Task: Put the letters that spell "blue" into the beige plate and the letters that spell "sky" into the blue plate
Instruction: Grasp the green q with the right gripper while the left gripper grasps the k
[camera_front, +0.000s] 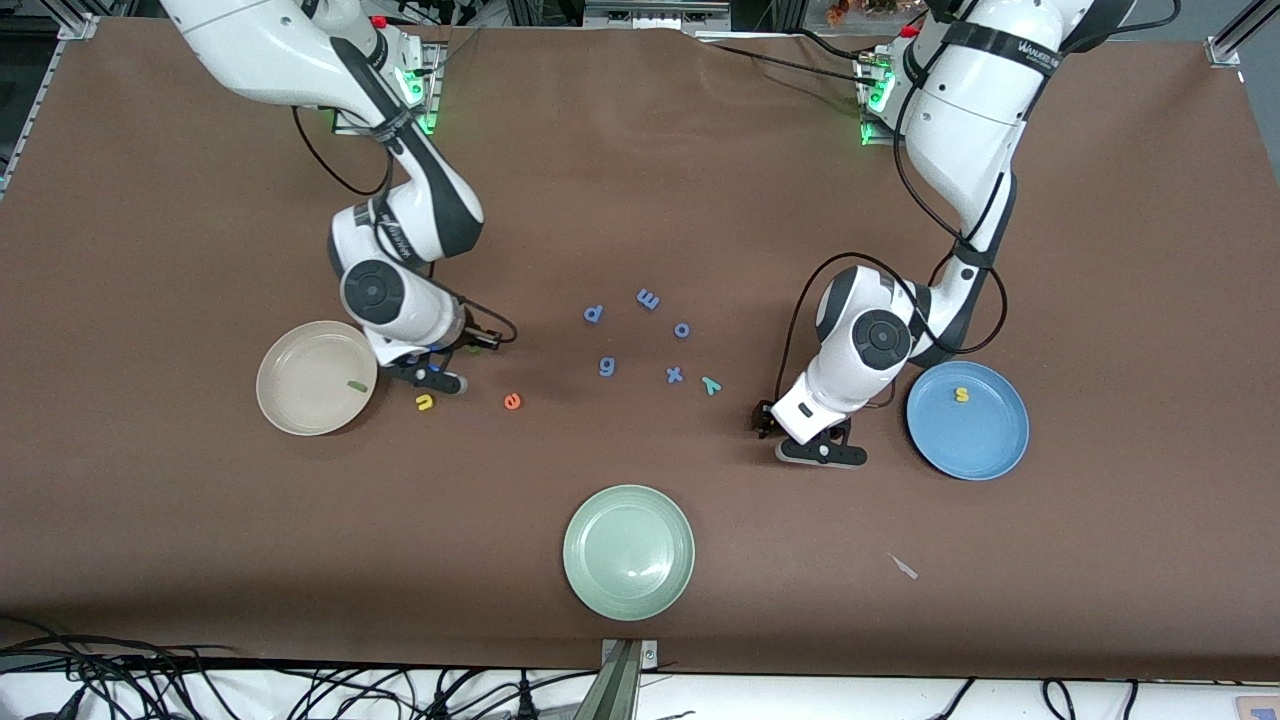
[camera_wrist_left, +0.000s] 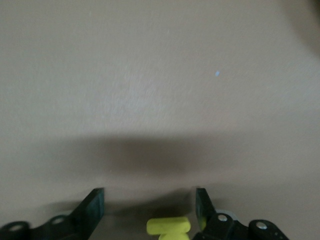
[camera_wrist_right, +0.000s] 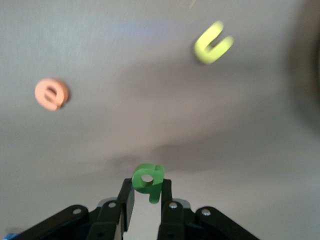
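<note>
The right claw (camera_wrist_right: 147, 194) is pinched shut on the green b (camera_wrist_right: 148, 180), and the beige plate (camera_front: 290, 395) lies on the counter at about its nine o'clock, while the left claw (camera_wrist_left: 148, 205) stands open around the yellow k (camera_wrist_left: 168, 226).

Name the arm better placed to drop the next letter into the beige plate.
Right. The right gripper is shut on the green b beside the beige plate. The left gripper is open around a yellow letter near the blue plate, at the table's left-arm end.
</note>
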